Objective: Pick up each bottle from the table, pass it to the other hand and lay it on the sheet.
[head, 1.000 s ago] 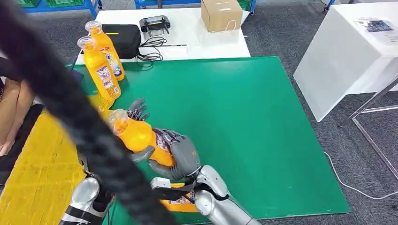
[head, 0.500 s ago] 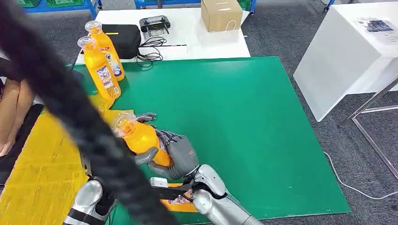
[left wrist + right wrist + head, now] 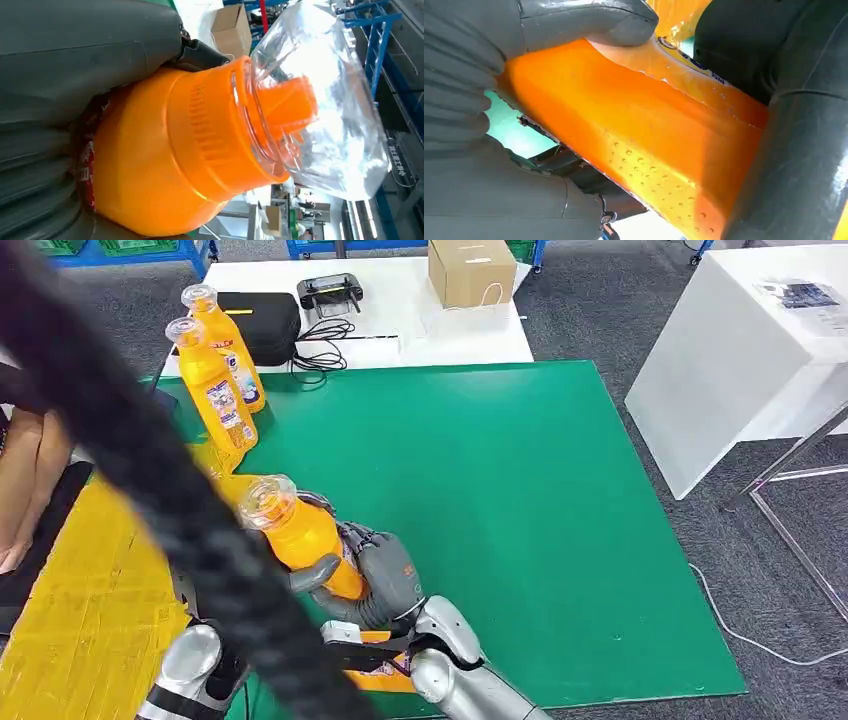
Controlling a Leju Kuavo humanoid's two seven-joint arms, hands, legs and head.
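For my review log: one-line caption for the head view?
Both hands, right hand and left hand, grip an orange bottle above the green sheet.

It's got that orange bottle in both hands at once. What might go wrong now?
1. The held bottle sits tilted between the right hand and the left hand; if one lets go too early, it may slip onto the green sheet.
2. Two standing bottles are close behind; a wide swing might topple them.
3. A black cable hides much of the head view.
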